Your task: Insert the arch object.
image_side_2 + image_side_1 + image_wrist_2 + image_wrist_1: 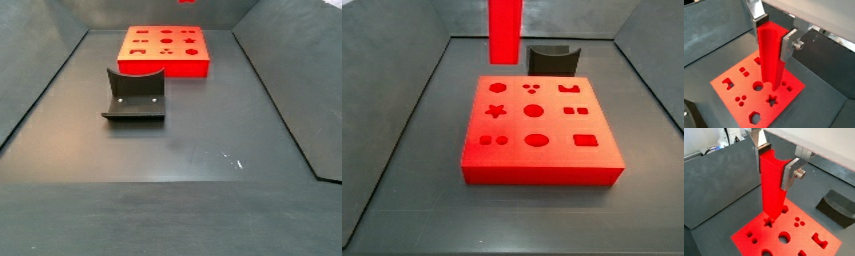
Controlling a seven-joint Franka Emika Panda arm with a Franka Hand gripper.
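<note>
The arch object [772, 183], a long bright-red bar, hangs upright in my gripper [774, 168]. Its curved notch is at the top, between the silver fingers [791, 174]. Both wrist views show the gripper [773, 36] shut on the bar's [771, 55] upper end. The bar's lower end is above the red board [751, 235], near the star hole [769, 222]. In a side view the bar [505, 30] hangs over the far left part of the board [543, 165], apart from it. The gripper itself is out of both side views.
A dark grey block with a curved notch [553, 60] stands on the floor just behind the board; it also shows in a wrist view [839, 207] and a side view [135, 95]. Grey walls [396, 90] enclose the bin floor. The board [164, 68] has several shaped holes.
</note>
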